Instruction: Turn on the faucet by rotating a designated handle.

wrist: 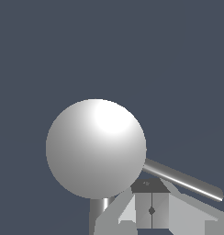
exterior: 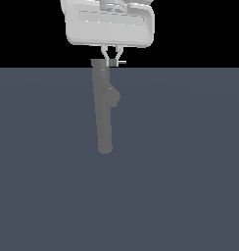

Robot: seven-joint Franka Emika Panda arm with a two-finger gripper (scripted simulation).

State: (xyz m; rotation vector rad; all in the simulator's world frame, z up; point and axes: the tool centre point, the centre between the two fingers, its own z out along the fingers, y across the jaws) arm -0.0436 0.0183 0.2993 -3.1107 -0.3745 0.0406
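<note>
The faucet [exterior: 103, 112] is a tall grey column with a rounded end and a short angled stub [exterior: 114, 96] midway. In the wrist view its rounded end [wrist: 95, 149] shows as a large pale ball. The handle [exterior: 122, 62] is a thin silver rod sticking out of the column's far end toward the exterior view's right. It also shows in the wrist view [wrist: 182, 180]. My gripper [exterior: 112, 62] is at that far end, fingers together and holding nothing, tips right beside the rod [wrist: 152, 206]. I cannot tell whether they touch it.
The faucet rests on a plain dark blue-grey floor [exterior: 190, 171]. The white hand body [exterior: 109, 27] fills the top of the exterior view above the faucet's far end. Nothing else shows.
</note>
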